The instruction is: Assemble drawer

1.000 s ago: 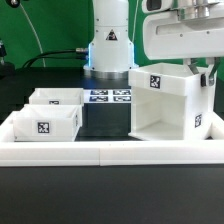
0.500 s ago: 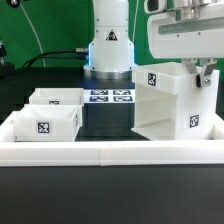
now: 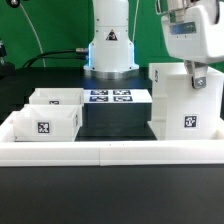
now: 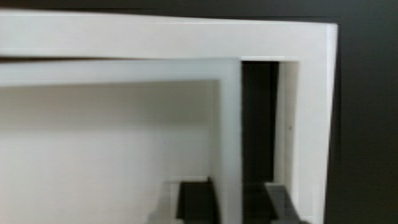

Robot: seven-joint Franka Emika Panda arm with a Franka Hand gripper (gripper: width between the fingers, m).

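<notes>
Case (image 3: pixel 185 108) of the drawer is swinging round vs 1 s ago. Its open side was facing the ext. cam then; now I'm seeing a closed face w/ a tag. The whole part is also sitting further toward 3 o'clock of the ext. view. Gripper (image 3: pixel 197 73) is turning w/ it, barely shifted across the ext. view.

Claw: I'm reading it as nearly closed, pinching a thin top wall of the case. Wrist cam is showing two dark fingers (image 4: pixel 199 203) straddling that white wall, one on each side and hard against it as far as I can tell.

Case is standing upright, w/ a 2nd tag showing on its left side face toward 10 o'clock. Its bottom edge is hiding behind the border wall (image 3: pixel 110 150), so I can't tell if it's resting on the table or lifted.

Trays are sitting at 9 o'clock of the ext. view, well apart from the case. Front tray (image 3: pixel 45 124) is showing its tag to the cam. Rear tray (image 3: pixel 58 97) is sitting just behind it, toward 1 o'clock; touching or not, can't tell.

Marker board (image 3: pixel 110 97) is lying flat between trays and case, in front of the arm base (image 3: pixel 110 45) at 12 o'clock. Border wall is running across at 6 o'clock.
</notes>
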